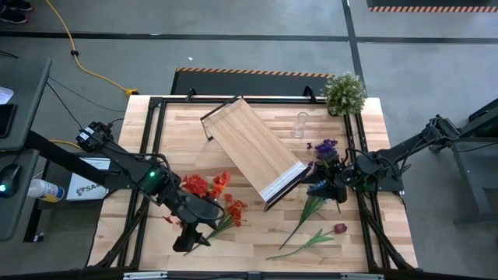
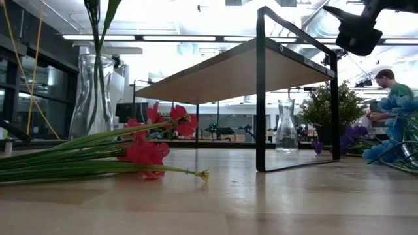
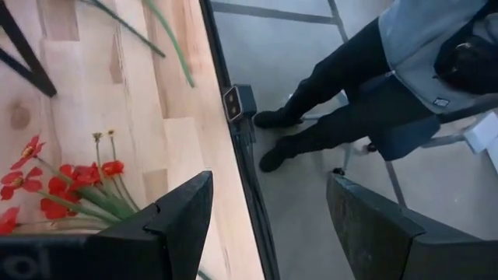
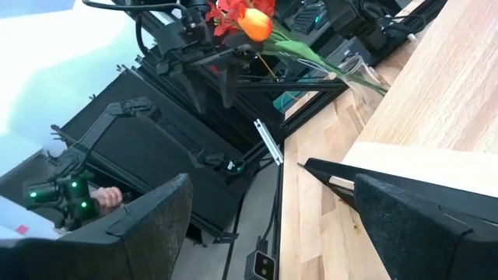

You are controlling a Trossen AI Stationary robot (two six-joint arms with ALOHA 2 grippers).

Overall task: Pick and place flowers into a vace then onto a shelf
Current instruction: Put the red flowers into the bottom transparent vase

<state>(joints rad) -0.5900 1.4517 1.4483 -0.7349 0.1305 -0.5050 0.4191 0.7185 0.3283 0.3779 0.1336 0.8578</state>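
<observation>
A glass vase [image 2: 91, 91] stands at the table's near left with green stems in it. The right wrist view shows this vase [image 4: 359, 74] with red and orange blooms [image 4: 245, 19]. My left gripper [image 1: 189, 239] [image 3: 268, 183] hangs open beside them, with nothing between its fingers. More red flowers [image 1: 232, 208] [image 2: 147, 151] lie flat on the table. The shelf [image 1: 253, 148] [image 2: 241, 68] stands on its black frame in the middle. My right gripper [image 1: 333, 188] [image 4: 272, 183] is open and raised over the blue flowers [image 1: 317, 177] [image 2: 392, 134]. Purple flowers [image 1: 325, 146] and a dark red flower [image 1: 340, 228] lie nearby.
A second, empty glass vase [image 1: 299, 124] [image 2: 286, 127] and a bushy potted plant [image 1: 344, 93] [image 2: 323, 108] stand at the far right. Black frame rails [image 1: 156, 140] run along the table's edges. A person's legs [image 3: 350, 93] stand just off the table; another person [image 2: 392, 85] is far behind.
</observation>
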